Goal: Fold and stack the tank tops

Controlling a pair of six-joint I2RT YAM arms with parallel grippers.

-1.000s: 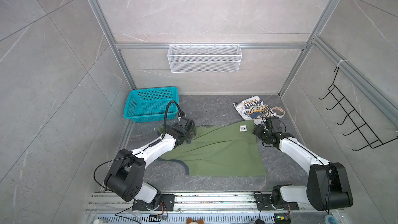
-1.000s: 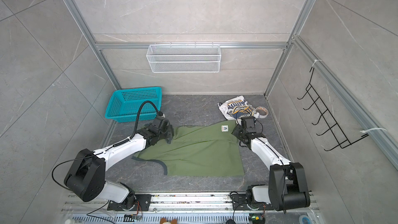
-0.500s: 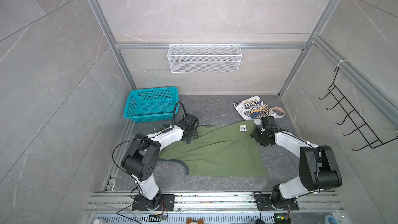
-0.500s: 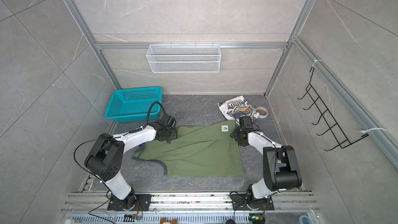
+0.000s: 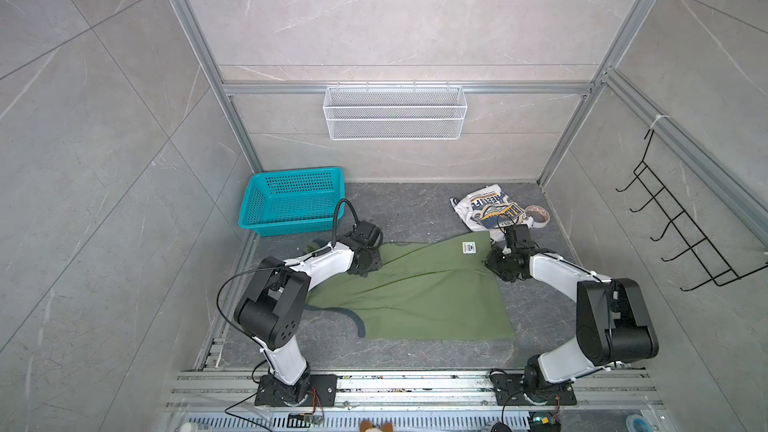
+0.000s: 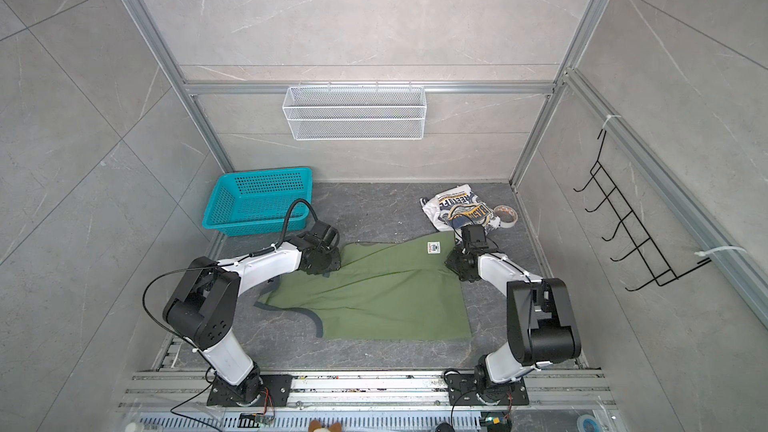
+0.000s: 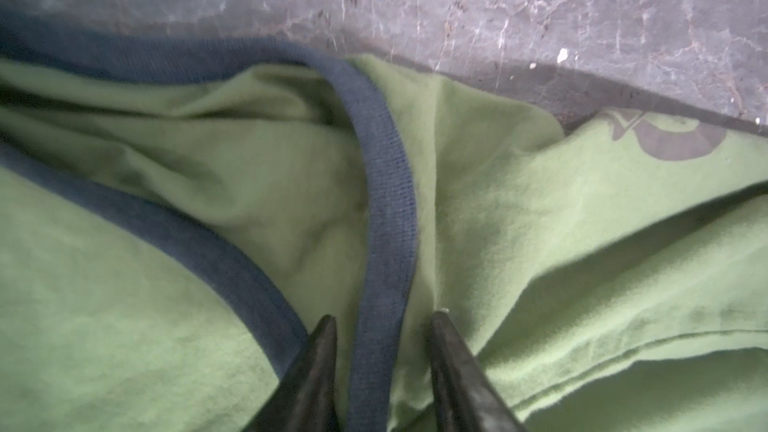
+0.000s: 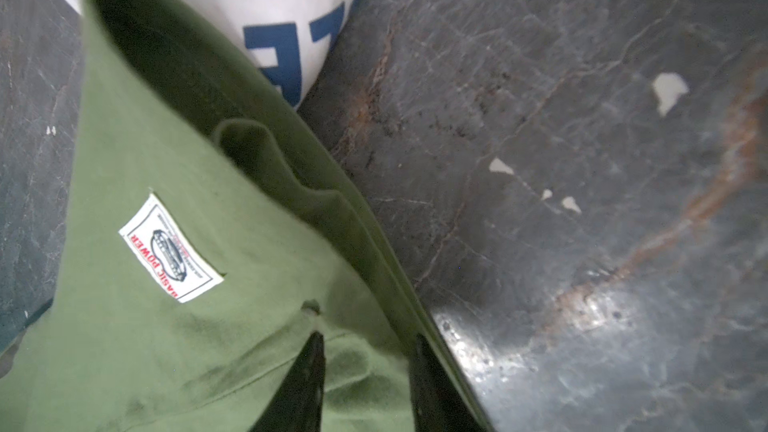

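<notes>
The olive green tank top (image 5: 415, 292) (image 6: 382, 292) lies spread flat on the dark floor in both top views, its grey trim (image 7: 390, 184) curling at the left. My left gripper (image 5: 368, 270) (image 7: 380, 317) sits low on its far left corner, jaws narrowed onto the trim and gathered cloth. My right gripper (image 5: 494, 263) (image 8: 368, 336) presses on the far right corner beside the white label (image 8: 170, 249), closing on a puckered fold at the hem. The white tank top (image 5: 490, 211) (image 8: 257, 2) lies crumpled just behind that corner, print side up.
A roll of tape (image 5: 537, 216) lies right of the white top. A teal basket (image 5: 295, 201) stands at the back left. A white wire basket (image 5: 395, 112) hangs on the back wall and a black hook rack (image 5: 681, 234) on the right wall.
Both arms have dropped onto the green top's far corners. Both sets of jaws have narrowed from wide open onto the cloth. The top itself has barely shifted.
</notes>
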